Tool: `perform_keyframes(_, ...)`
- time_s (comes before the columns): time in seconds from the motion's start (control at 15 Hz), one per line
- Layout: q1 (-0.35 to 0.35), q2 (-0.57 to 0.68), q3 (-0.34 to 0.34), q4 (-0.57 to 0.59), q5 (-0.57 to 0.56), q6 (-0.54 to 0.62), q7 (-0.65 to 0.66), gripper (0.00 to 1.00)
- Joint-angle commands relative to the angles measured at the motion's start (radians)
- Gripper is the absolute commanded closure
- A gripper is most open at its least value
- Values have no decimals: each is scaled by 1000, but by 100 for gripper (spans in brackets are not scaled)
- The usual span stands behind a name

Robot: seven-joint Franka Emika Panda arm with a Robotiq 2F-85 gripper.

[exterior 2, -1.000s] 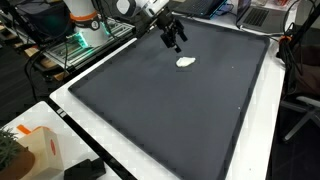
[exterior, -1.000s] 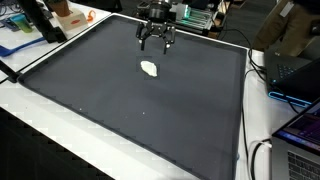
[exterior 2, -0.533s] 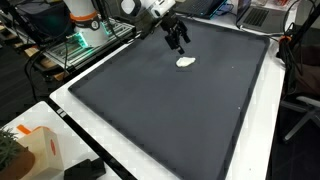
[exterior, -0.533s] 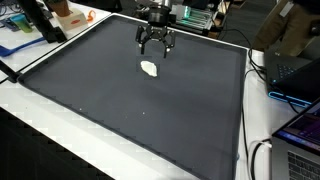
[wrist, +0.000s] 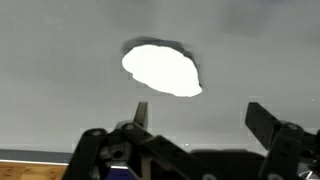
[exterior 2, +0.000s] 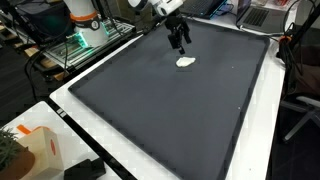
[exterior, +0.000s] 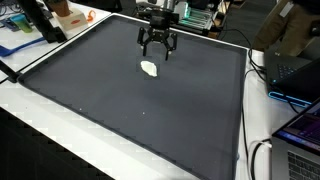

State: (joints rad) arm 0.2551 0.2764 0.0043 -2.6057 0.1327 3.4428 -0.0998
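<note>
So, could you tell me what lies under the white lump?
The white lump rests on the dark mat; anything directly beneath it is covered.

One white scrap (exterior: 150, 68), one dark mat (exterior: 130, 115), one pincer (exterior: 158, 55), one desk (exterior: 45, 125).

In an exterior view, set high beyond one edge of the black mat (exterior: 140, 110), well back, facing down across it. In an exterior view, high off a corner of the mat (exterior 2: 150, 110), facing diagonally over it. Shared by both: the whole mat. Wrist view: close above the mat (wrist: 60, 60), facing down, sharing only the patch around the white scrap (wrist: 162, 68).
</note>
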Motion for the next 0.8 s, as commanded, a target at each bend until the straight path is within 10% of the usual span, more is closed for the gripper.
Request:
perform_keyframes(0.0, 60, -20, -49, 18, 44, -68, -25, 0)
perform_keyframes(0.73, 379, -24, -399, 144, 38, -348, 55, 0)
